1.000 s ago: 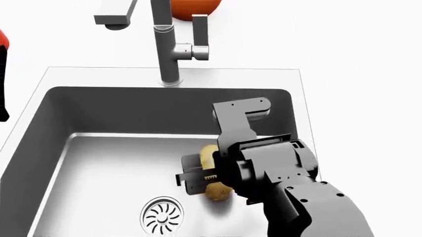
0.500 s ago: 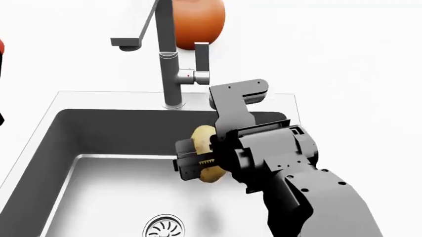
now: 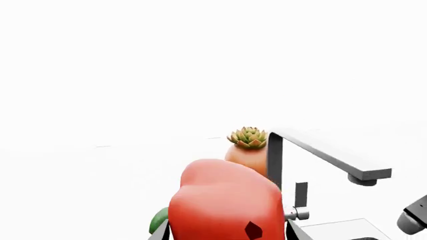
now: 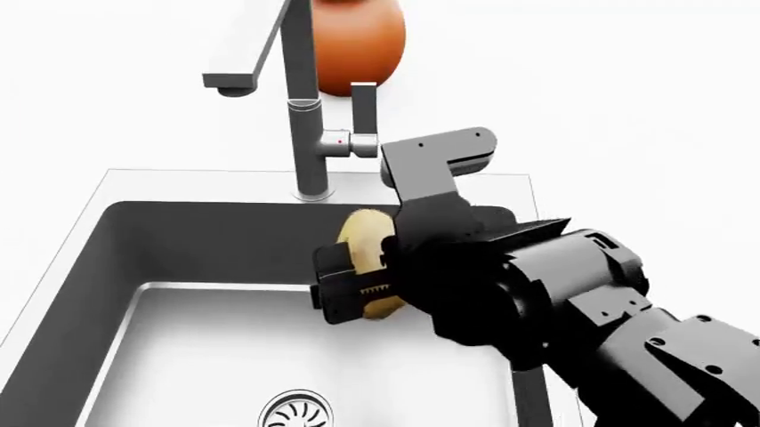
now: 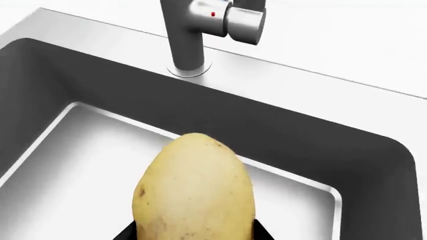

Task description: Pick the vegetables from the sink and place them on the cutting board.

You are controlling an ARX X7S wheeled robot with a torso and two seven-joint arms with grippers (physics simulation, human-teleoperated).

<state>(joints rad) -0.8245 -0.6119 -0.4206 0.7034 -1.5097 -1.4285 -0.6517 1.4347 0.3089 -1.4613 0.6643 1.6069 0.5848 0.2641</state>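
Potato is seen near the centre of the head view, gripped between the fingers of the right gripper and held clear of the sink floor, in front of the dark back wall of the basin. In the right wrist view the potato fills the lower centre of the frame, its long axis pointing up toward the faucet, with the black fingertips just visible at either side of its lower end. The round slotted drain lies at the bottom edge of the head view, below and slightly left of the held potato. The faucet rises at the upper centre of that view, its spout reaching to the upper left, and a large round orange object stands behind it at the top edge. In the left wrist view the red bell pepper occupies the lower centre — a patch of its green stem shows at its lower left — and it appears to be held by the left gripper, whose fingers are barely seen at the bottom edge beside the pepper. Behind it in that view an orange pot with a green succulent stands beside the faucet. The cutting board is not shown in any view.
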